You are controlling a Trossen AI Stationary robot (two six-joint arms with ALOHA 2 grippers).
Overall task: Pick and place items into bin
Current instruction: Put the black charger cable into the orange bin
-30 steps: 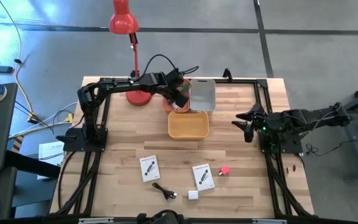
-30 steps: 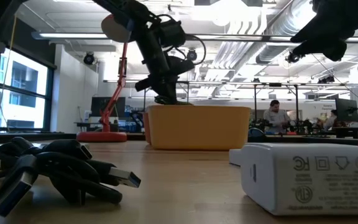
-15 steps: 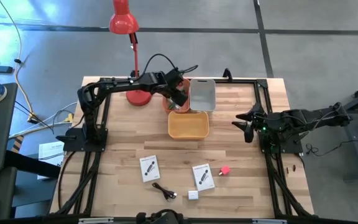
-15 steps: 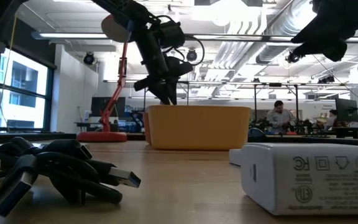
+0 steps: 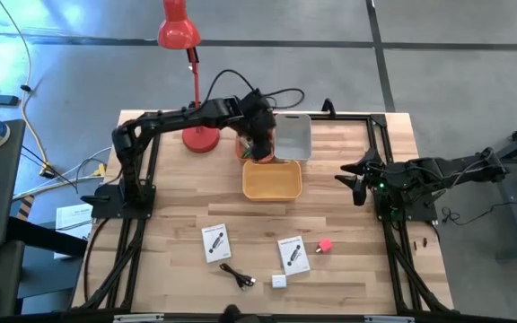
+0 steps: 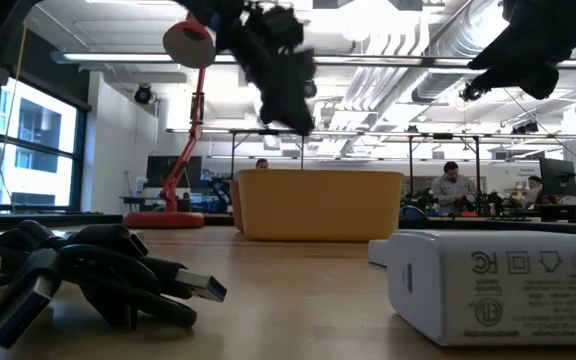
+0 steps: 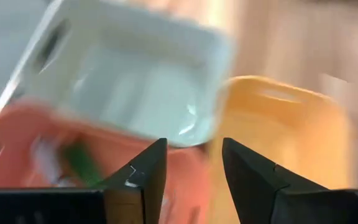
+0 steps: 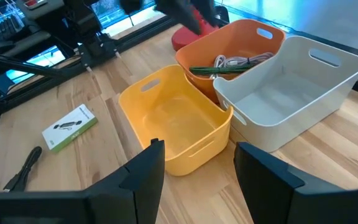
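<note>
My left gripper (image 5: 262,151) hangs open over the orange bin (image 8: 241,46), with nothing between its fingers (image 7: 194,171). A green strip (image 8: 219,68) and a pale cord lie inside that bin. A white bin (image 5: 293,135) and a yellow bin (image 5: 272,179) stand next to it. On the near half of the table lie two white cards (image 5: 215,242) (image 5: 293,255), a red-pink cube (image 5: 325,245), a black cable (image 5: 238,275) and a white block (image 5: 279,281). My right gripper (image 5: 353,179) waits open at the table's right side.
A red desk lamp (image 5: 179,31) stands with its base (image 5: 200,139) at the far left, close to the orange bin. Black frame rails run along the left and right table edges. People sit in the room beyond the far edge.
My left gripper was shut and low at the orange bin's rim. It has opened there, then risen clear of the bins and drifted a little toward the table's right edge. My right arm has kept still.
</note>
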